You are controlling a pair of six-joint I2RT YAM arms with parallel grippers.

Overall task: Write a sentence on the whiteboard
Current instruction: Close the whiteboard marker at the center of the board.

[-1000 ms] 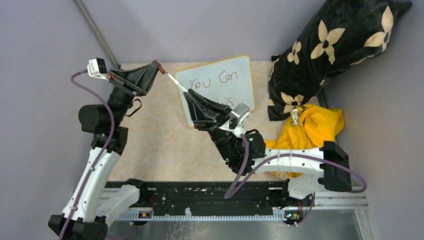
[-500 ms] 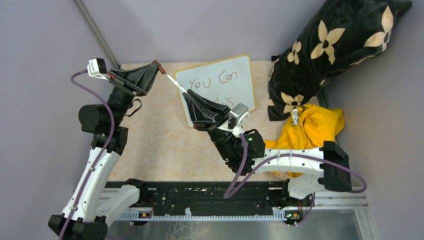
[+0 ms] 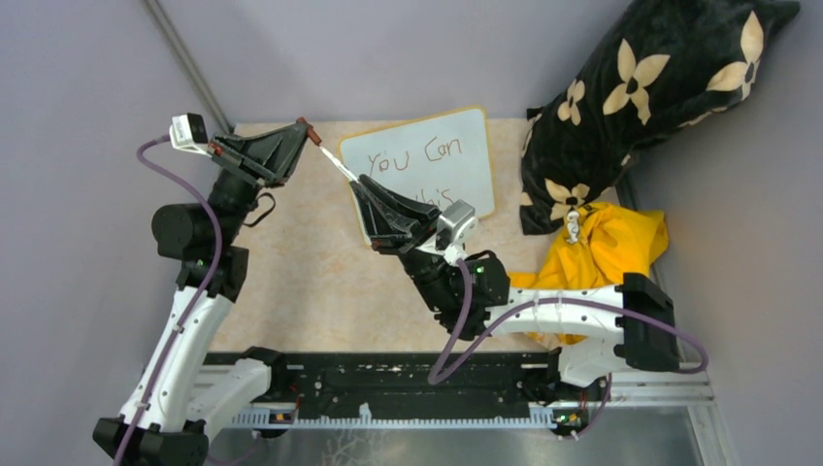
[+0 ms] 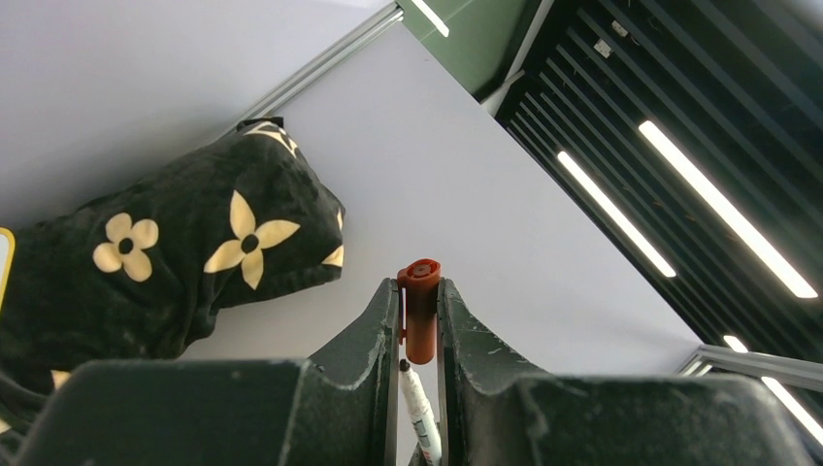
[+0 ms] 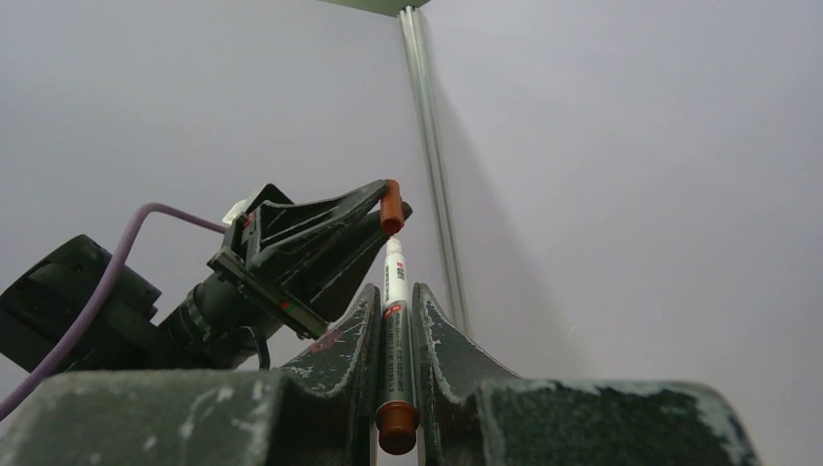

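Whiteboard (image 3: pixel 476 128) white, yellow-orange frame; lettering (image 3: pixel 390 163) reddish-brown. Cushion (image 3: pixel 670 78) black, cream flower pattern. Cloth (image 3: pixel 611 248) yellow. Worktop (image 3: pixel 301 272) beige, mottled. Marker cap (image 4: pixel 420 316) rust-red, marker barrel (image 5: pixel 394 282) white.

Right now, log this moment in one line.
left claw: shut on cap | right claw: shut on marker | marker tip: near cap, not inserted | whiteboard: words written, lower line partly hidden

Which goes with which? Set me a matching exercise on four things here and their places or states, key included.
1. reddish-brown plastic marker cap
2. slim white marker pen
3. small yellow-framed white whiteboard
4. crumpled yellow cloth

A. bearing handwritten words
B. clamped in the right tool
C. heaped to the whiteboard's right
D. clamped in the left tool

Pairs: 1-D, 2-B, 3-A, 4-C.
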